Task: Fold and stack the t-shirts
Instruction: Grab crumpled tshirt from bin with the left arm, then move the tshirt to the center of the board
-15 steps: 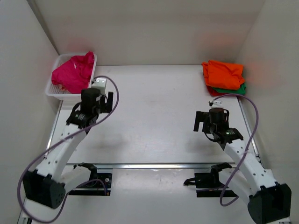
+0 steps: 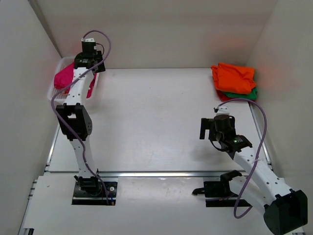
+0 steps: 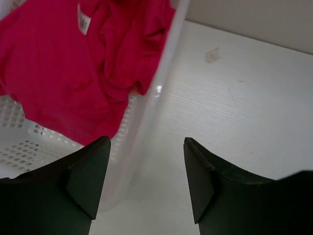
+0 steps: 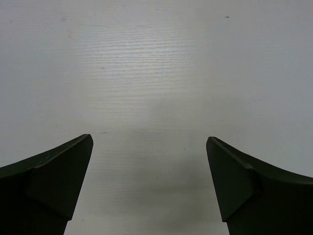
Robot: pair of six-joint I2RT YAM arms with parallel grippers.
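Observation:
A crumpled magenta-pink t-shirt (image 2: 63, 78) lies in the white mesh basket (image 2: 55, 96) at the far left; in the left wrist view the shirt (image 3: 73, 63) leaves the near part of the basket empty. My left gripper (image 2: 92, 67) is open and empty above the basket's right wall (image 3: 156, 93), one finger over the basket and one over the table (image 3: 146, 171). A folded orange t-shirt (image 2: 234, 77) tops a stack at the far right, with green (image 2: 252, 93) and red (image 2: 222, 96) edges showing under it. My right gripper (image 2: 208, 128) is open and empty over bare table (image 4: 149, 181). The pale salmon-pink shirt is not in view.
White walls close in the table on the left, back and right. The left arm's links (image 2: 73, 117) stand tall along the left side. An aluminium rail (image 2: 156, 173) runs along the near edge by the arm bases.
My left arm has stretched from the left middle of the table up and back to the basket. My right gripper has shifted slightly left.

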